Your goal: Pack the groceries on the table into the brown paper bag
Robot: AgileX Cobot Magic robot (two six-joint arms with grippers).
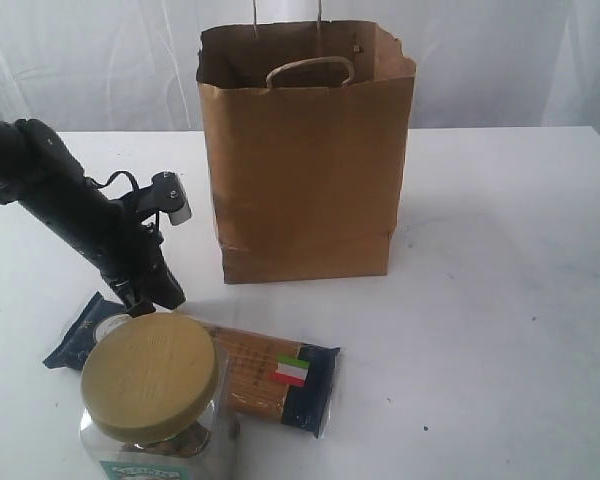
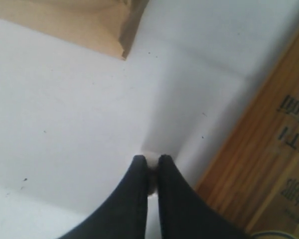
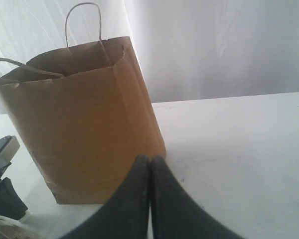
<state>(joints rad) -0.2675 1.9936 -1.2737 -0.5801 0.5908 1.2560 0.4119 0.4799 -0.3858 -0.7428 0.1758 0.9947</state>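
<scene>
Seeing left jaws narrow, empty, low over counter (image 1: 500, 300) beside spaghetti (image 1: 270, 375), likely aiming for its edge. Reading right jaws closed, empty, parked clear of bag (image 1: 305, 170). Finding spaghetti, jar (image 1: 155, 400) unpacked in front of it.

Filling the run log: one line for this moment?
left hand: shut, low by spaghetti packet | right hand: shut, empty | bag: upright, open

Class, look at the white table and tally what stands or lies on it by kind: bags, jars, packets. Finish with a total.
Brown kraft paper bag with loop handles: 1
Clear jar with wide tan lid: 1
Navy spaghetti packet with flag sticker: 1
Total: 3
</scene>
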